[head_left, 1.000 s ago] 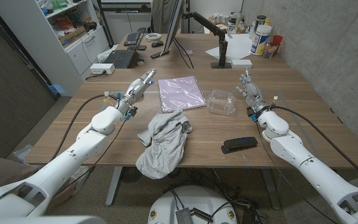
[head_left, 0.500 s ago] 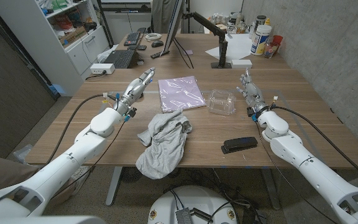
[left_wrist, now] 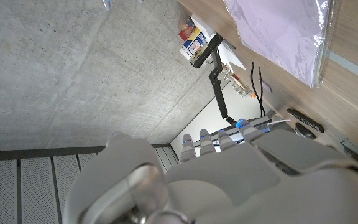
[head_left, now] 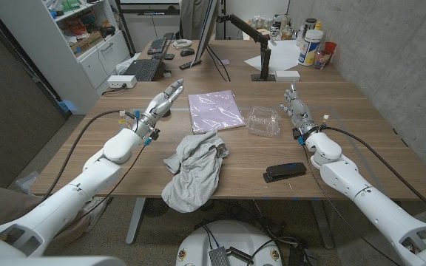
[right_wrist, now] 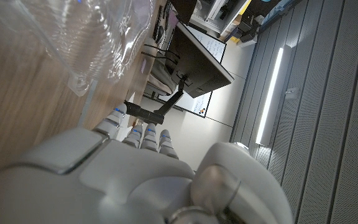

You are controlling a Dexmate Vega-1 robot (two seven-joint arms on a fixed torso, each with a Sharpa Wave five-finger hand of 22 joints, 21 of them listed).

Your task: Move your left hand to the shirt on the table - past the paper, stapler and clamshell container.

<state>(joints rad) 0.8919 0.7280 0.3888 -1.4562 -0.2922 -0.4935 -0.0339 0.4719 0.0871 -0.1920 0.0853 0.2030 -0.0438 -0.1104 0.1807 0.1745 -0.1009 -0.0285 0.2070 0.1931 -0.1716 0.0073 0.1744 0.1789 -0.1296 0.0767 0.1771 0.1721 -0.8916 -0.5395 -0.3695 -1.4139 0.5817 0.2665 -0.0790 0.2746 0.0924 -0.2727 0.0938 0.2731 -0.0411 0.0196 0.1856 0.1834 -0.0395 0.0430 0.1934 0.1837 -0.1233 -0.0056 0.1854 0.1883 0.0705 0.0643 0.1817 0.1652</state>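
From the head view, the left hand (head_left: 163, 101) hangs over the table (head_left: 361, 111) with its fingers stretched forward and holding nothing, their tips just beside the far left corner of the purple paper (head_left: 214, 109). The grey shirt (head_left: 195, 168) it is meant to reach lies crumpled well behind and to the inner side of those fingers, close to the table's front edge, so I judge the hand has to swing back toward the robot rather than go on past the paper. The right hand (head_left: 296, 108) waits with fingers extended and empty, the clamshell container (head_left: 262, 121) just beside its fingertips and the black stapler (head_left: 284, 172) back behind its wrist, near the forearm; it looks parked out of the way since the task is the left arm's. Against the frame a second ago the left hand has lifted and edged a little forward and outward, while shirt, paper, container and stapler lie as they did. In the left wrist view, the left hand's straightened fingers point off past the paper's plastic-wrapped edge toward a monitor arm (left_wrist: 215, 68) beyond, nothing between them. In the right wrist view, the right hand's fingers lie close together and straight, with the ribbed clear container just ahead of them on the wood, untouched.
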